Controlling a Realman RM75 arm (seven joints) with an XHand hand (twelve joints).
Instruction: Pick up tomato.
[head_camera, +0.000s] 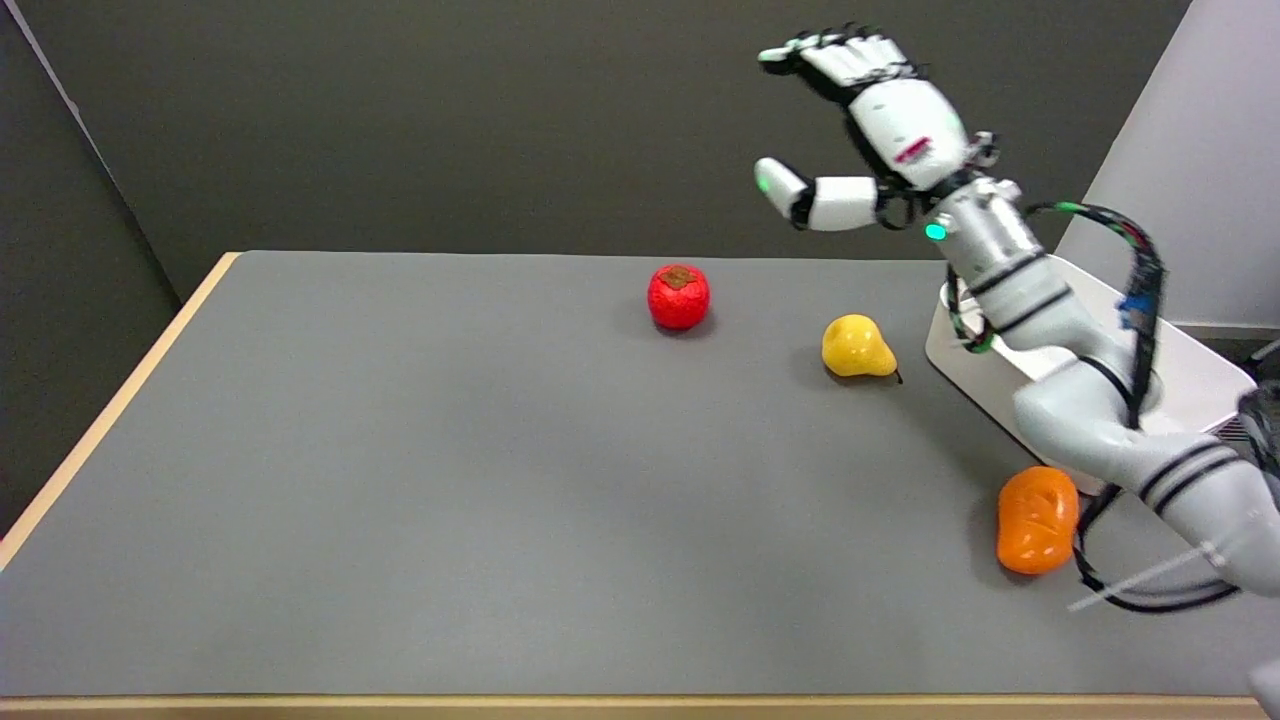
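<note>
Round red plastic tomato (679, 296) far on grey table (400, 480), right hand (865, 125) raised above-right, fingers spread, grasping nothing

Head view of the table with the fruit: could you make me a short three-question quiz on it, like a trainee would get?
1. True or false: the right hand is holding the tomato.
2. Which fruit lies nearest the table's near edge?
A. the tomato
B. the yellow pear
C. the orange fruit
3. Fill in: the right hand hangs in the air with its fingers ____ and nothing in them.

Key
1. False: the tomato sits on the table, apart from the hand.
2. C
3. apart
</note>
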